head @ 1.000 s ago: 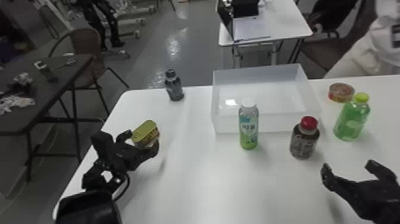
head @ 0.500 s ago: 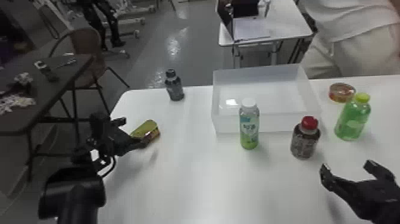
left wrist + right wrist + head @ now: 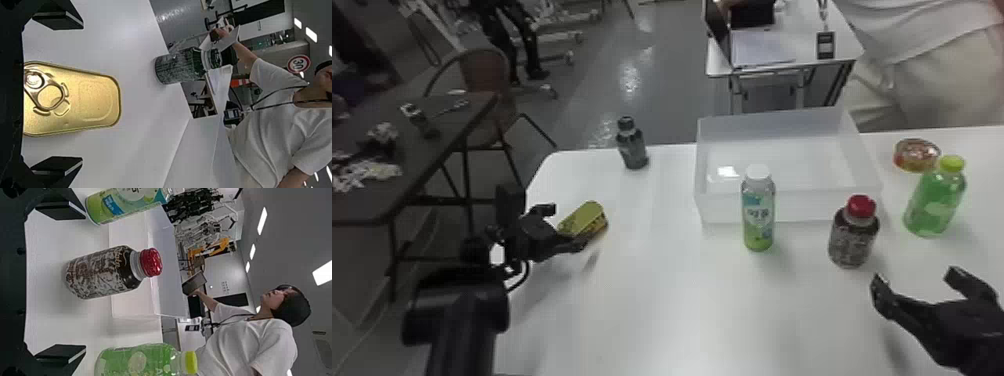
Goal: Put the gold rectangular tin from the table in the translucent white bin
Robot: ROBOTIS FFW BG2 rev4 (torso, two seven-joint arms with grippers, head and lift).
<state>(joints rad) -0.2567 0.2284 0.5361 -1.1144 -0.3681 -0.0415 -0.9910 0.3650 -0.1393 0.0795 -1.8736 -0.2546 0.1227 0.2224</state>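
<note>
The left hand (image 3: pixel 567 226) now sits closer around the gold tin (image 3: pixel 587 218), fingers wide; the tin's long axis points outward, ring-pull (image 3: pixel 34 81) toward the palm.

Left arm (image 3: pixel 459 310) farther forward and left.

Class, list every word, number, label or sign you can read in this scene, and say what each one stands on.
"30": round red-and-white sign.
Too small or unclear to quote surely: print on the white-capped bottle with green label, red-capped dark bottle, yellow-capped green bottle, black-capped dark bottle and hanging dark badge.
No text seen: lid of the gold rectangular tin.
</note>
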